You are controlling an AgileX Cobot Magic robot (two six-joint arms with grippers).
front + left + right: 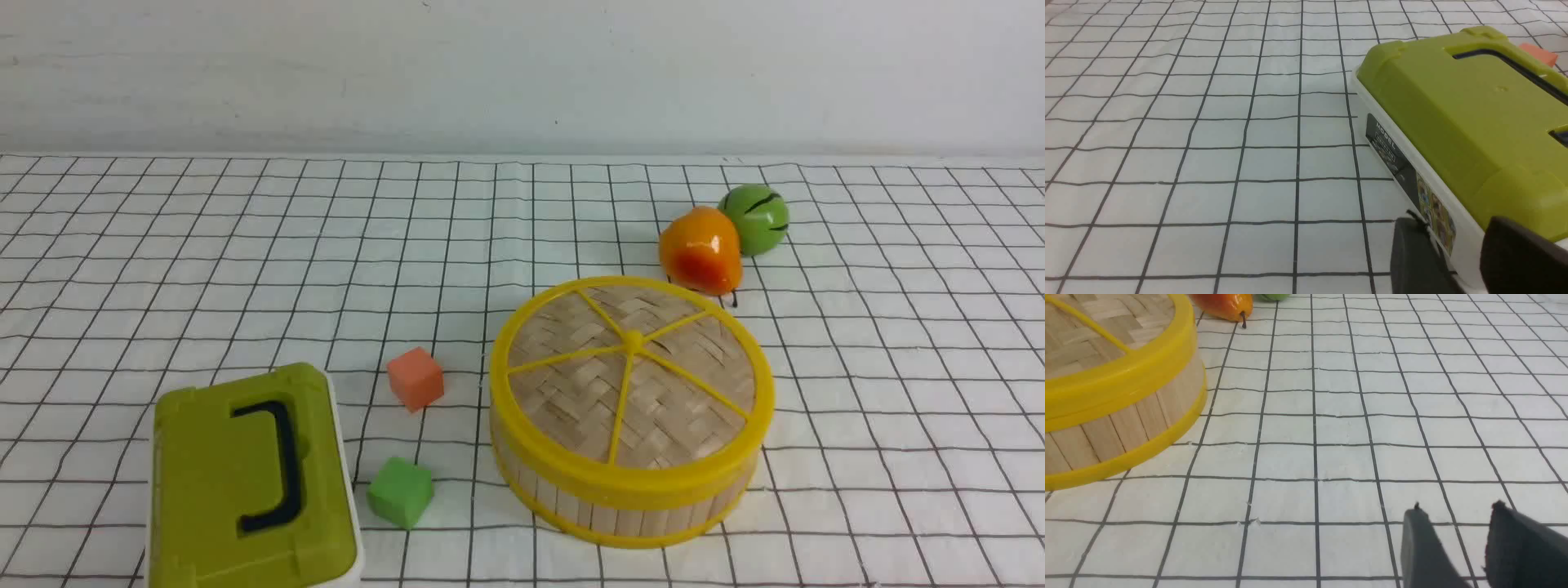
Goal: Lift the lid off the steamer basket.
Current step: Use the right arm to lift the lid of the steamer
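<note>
Green box (196, 490) label (1386, 149): "MODEL"; lid (630, 376) on steamer basket (620, 514).

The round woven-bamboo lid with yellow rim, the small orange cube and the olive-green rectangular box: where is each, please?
Round woven-bamboo lid (631, 341): front view, on its central knob.
Small orange cube (415, 378): front view, on its near face.
Olive-green rectangular box (208, 482): front view, on its flat top.

- Bright, even light on the worktop (163, 245).
- Faint soft shadow left of the steamer basket (571, 502).
- Glare spots the orange fruit (700, 249) behind it.
- The right hand (1457, 506), near the lens, looks blurred.
</note>
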